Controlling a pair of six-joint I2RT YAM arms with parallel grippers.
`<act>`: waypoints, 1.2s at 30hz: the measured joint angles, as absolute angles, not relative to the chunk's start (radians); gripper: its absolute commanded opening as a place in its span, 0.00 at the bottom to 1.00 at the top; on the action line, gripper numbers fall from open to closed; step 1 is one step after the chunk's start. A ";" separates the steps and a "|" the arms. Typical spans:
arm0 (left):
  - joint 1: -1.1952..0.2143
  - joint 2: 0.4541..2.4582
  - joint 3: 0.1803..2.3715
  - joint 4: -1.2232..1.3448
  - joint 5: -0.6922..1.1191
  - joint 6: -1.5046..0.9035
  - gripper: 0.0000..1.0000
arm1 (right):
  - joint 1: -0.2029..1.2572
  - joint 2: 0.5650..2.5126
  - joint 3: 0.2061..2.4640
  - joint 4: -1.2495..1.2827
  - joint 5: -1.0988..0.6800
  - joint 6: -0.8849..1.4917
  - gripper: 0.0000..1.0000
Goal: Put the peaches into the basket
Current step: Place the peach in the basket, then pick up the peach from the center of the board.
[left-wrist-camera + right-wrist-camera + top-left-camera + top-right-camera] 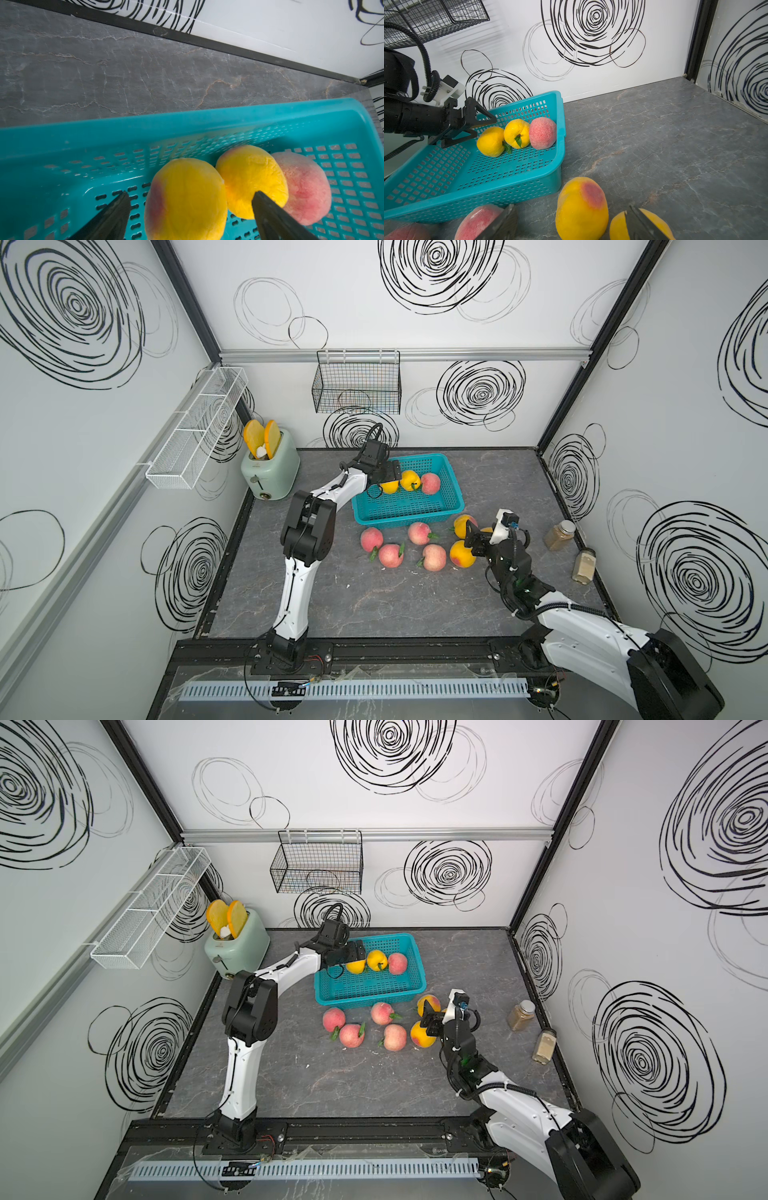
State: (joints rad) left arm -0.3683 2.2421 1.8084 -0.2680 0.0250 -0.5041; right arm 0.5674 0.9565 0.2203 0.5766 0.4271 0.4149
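The teal basket stands at the back of the table and holds three peaches in a row: two yellow and one pink. My left gripper hangs open inside the basket; the nearer yellow peach lies between its fingers with a gap on each side. Several pink peaches and yellow ones lie on the table in front of the basket. My right gripper is open low over them, its fingers either side of a blushed yellow peach, not touching it.
A mint toaster with orange toast slices stands at the back left. A black wire basket hangs on the back wall and a white mesh rack on the left wall. Two spice jars stand at the right edge.
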 measured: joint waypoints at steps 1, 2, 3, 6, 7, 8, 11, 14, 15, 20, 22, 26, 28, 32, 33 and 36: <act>-0.368 2.239 1.808 -0.268 0.025 -0.504 0.95 | 0.567 0.956 0.220 0.577 0.427 0.415 0.85; -0.368 2.236 1.808 -0.268 0.025 -0.503 0.95 | 0.567 0.956 0.220 0.577 0.427 0.415 0.85; -0.368 2.233 1.808 -0.268 0.024 -0.501 0.95 | 0.567 0.956 0.220 0.577 0.427 0.414 0.85; -0.368 2.220 1.806 -0.267 0.023 -0.500 0.95 | 0.567 0.956 0.220 0.577 0.427 0.414 0.85; -0.369 2.214 1.803 -0.267 0.022 -0.500 0.95 | 0.567 0.956 0.220 0.577 0.427 0.414 0.85; -0.369 2.204 1.797 -0.264 0.021 -0.500 0.95 | 0.567 0.956 0.220 0.577 0.427 0.415 0.85; -0.373 2.169 1.771 -0.260 0.018 -0.500 0.95 | 0.567 0.956 0.220 0.577 0.427 0.415 0.85; -0.374 2.133 1.745 -0.257 0.016 -0.499 0.95 | 0.567 0.956 0.220 0.577 0.427 0.414 0.85; -0.374 2.123 1.739 -0.257 0.015 -0.498 0.95 | 0.567 0.956 0.220 0.577 0.427 0.414 0.85; -0.377 2.067 1.702 -0.245 0.009 -0.497 0.95 | 0.567 0.956 0.220 0.577 0.427 0.414 0.85; -0.378 2.043 1.681 -0.235 0.006 -0.497 0.95 | 0.567 0.956 0.220 0.577 0.427 0.415 0.85; -0.378 2.003 1.647 -0.228 0.002 -0.497 0.95 | 0.567 0.956 0.220 0.577 0.427 0.415 0.85; -0.378 1.989 1.638 -0.228 0.001 -0.497 0.95 | 0.567 0.956 0.220 0.577 0.427 0.415 0.85; -0.378 1.962 1.617 -0.221 0.000 -0.497 0.95 | 0.567 0.956 0.220 0.577 0.427 0.414 0.85; -0.378 1.954 1.608 -0.216 0.000 -0.497 0.95 | 0.567 0.956 0.220 0.577 0.427 0.414 0.85; -0.378 1.935 1.589 -0.212 0.000 -0.497 0.95 | 0.567 0.956 0.220 0.577 0.427 0.414 0.85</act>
State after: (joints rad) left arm -0.3779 1.9347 1.5887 -0.2115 -0.0002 -0.4973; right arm 0.5674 0.9562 0.2203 0.5766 0.4267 0.4145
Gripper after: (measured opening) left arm 0.952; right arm 0.849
